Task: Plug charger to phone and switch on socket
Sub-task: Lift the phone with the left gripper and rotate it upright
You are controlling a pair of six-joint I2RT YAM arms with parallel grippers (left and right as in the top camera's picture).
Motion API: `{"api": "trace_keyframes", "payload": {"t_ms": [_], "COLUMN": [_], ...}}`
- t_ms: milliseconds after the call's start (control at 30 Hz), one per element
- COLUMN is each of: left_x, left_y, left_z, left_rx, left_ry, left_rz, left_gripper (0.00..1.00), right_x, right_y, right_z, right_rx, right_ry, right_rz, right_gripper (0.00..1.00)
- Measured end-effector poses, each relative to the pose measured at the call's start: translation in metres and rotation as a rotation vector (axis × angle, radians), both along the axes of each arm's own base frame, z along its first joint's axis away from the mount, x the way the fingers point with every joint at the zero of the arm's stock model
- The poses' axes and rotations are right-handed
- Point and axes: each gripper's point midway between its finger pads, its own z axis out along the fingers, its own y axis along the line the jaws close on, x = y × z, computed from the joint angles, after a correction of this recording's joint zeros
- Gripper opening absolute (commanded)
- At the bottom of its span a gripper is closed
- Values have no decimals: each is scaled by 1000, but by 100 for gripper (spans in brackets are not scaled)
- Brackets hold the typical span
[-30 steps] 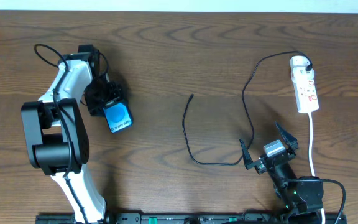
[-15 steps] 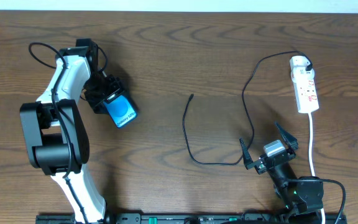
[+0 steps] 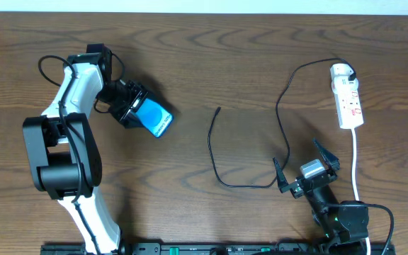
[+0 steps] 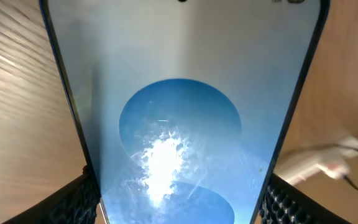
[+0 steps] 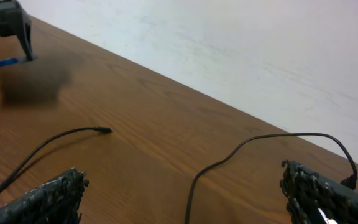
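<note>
My left gripper (image 3: 132,112) is shut on the phone (image 3: 154,117), a light blue screen with a round shape, held left of the table's centre. The phone fills the left wrist view (image 4: 179,106) between both fingers. The charger (image 3: 283,134), a thin black cable, runs from the adapter at the socket's far end and loops to its plug tip (image 3: 219,109) mid-table. The cable also shows in the right wrist view (image 5: 61,140). The socket (image 3: 347,99) is a white power strip at the far right. My right gripper (image 3: 304,170) is open and empty beside the cable's lower loop.
A thick white cord (image 3: 355,166) runs from the socket toward the front edge beside my right arm. A pale wall (image 5: 229,43) lies beyond the table's far edge.
My left gripper has swung the phone to the right and turned it, from pointing toward the front to pointing diagonally toward the front right. The right arm and cable have not moved.
</note>
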Motion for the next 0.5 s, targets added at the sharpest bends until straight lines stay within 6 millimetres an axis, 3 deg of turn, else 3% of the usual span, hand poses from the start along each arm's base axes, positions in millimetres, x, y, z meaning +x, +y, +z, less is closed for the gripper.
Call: {"api": "trace_keyframes", "payload": {"t_ms": [500], "left_x": [10], "left_y": [-49], "left_z": [31], "left_rx": [-266], "left_ry": [62], "left_rz": [112], "left_gripper": [62], "right_x": [0], "right_y": [0], "right_z": [0], "right_rx": [0], "right_ry": [0], "right_rz": [0], "right_gripper": [99]}}
